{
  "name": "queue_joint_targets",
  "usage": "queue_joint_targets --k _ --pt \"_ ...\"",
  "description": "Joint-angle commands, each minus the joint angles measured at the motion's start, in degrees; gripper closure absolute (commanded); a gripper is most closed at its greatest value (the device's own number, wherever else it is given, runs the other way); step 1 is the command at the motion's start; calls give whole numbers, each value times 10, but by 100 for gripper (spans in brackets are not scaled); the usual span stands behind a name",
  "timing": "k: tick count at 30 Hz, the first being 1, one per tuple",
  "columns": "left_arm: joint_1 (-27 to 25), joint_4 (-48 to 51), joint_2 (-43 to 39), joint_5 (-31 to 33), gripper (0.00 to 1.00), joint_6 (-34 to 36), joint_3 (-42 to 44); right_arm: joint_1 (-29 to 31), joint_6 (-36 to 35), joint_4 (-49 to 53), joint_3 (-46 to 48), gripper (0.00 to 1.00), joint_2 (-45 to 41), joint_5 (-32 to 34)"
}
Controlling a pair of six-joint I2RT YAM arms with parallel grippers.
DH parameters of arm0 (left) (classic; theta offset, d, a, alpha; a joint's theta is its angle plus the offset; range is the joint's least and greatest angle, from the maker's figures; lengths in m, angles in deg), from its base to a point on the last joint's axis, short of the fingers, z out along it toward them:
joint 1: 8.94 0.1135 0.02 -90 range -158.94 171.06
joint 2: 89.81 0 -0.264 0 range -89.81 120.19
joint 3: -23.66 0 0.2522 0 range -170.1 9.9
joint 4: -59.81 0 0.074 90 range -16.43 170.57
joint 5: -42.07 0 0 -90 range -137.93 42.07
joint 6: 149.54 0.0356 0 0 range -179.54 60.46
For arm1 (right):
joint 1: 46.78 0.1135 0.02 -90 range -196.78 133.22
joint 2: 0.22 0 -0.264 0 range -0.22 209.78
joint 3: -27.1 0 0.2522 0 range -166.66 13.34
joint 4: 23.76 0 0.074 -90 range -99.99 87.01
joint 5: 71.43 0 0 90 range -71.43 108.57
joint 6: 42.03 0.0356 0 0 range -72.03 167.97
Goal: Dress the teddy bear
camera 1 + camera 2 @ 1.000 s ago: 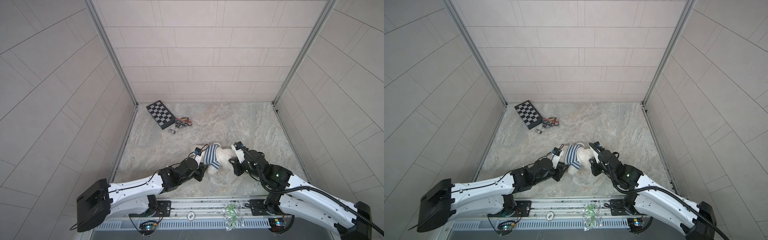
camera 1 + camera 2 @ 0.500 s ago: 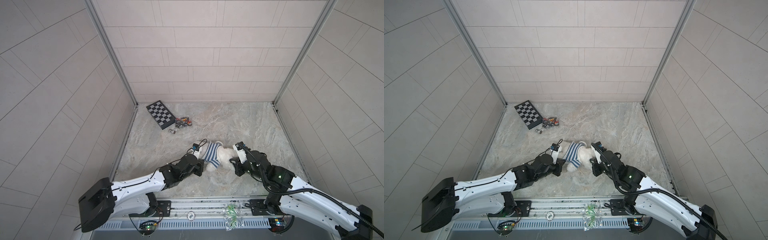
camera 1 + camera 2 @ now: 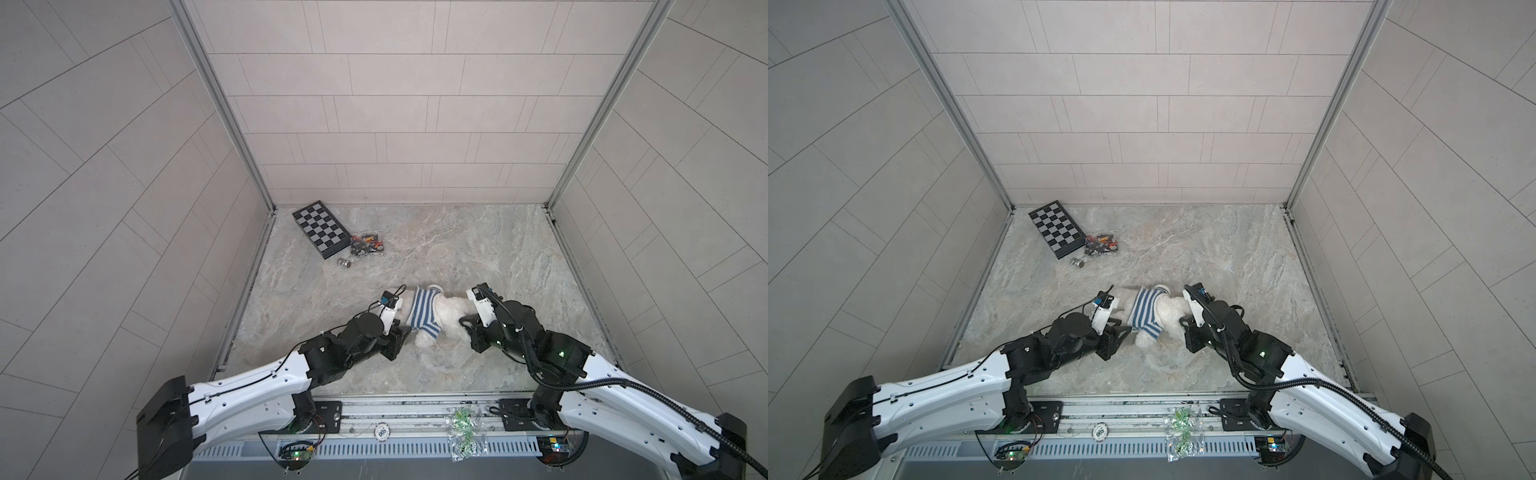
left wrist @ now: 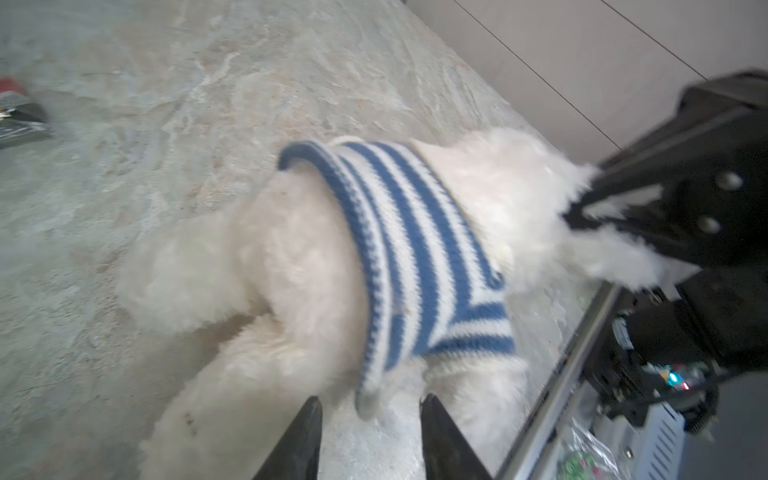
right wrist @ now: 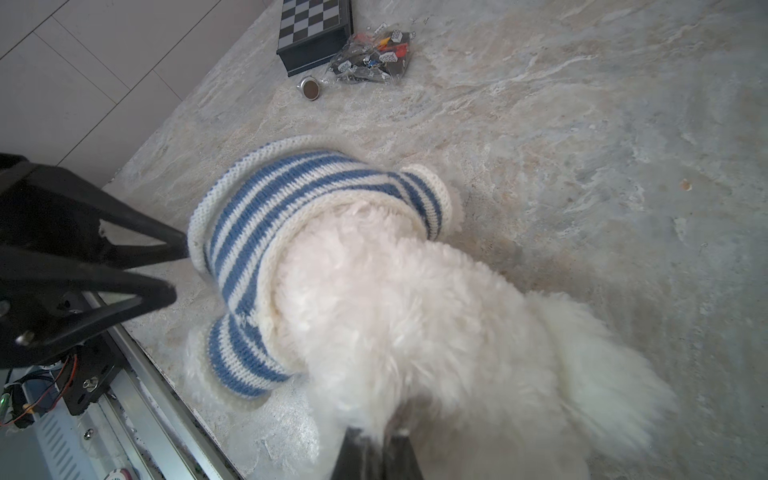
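The teddy bear (image 3: 448, 318) (image 3: 1165, 318) lies on the marble table, fluffy and white, in both top views. A blue-and-white striped shirt (image 3: 423, 309) (image 4: 415, 249) (image 5: 316, 183) wraps its torso, and the legs stick out toward the left arm. My left gripper (image 4: 370, 401) (image 3: 402, 337) (image 5: 176, 268) is open, its fingertips on either side of the shirt's hem edge without gripping it. My right gripper (image 5: 376, 434) (image 3: 464, 323) (image 4: 577, 212) is shut on the bear's fur at the head end. The bear's face is hidden.
A folded chessboard (image 3: 320, 228) lies at the back left. Next to it are a clear bag of small parts (image 3: 365, 245) and a small round metal piece (image 3: 344, 262). A plastic bag (image 3: 463, 432) sits on the front rail. Tiled walls close three sides.
My left gripper closed, then opened, and now stands at the near part of the shirt hem. The right gripper stays shut on the bear's fur and has barely moved.
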Motion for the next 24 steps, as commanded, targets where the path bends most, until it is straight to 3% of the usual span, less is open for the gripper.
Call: queue_joint_targets --k 1,6,14,21,24 --pt "-30 27 -33 -21 57 24 6 -5 15 -21 -8 100 -7 17" --pt "-58 -3 -62 -34 57 10 31 -7 18 -29 -10 100 4 15" --pt "-59 -71 43 -3 46 -24 11 -7 24 -35 -6 100 0 7" --pt "-58 -131 103 -18 47 -28 -2 -8 24 -40 -4 100 2 9" --pt "-58 -143 118 -17 54 -30 -10 -8 22 -40 -8 100 8 6"
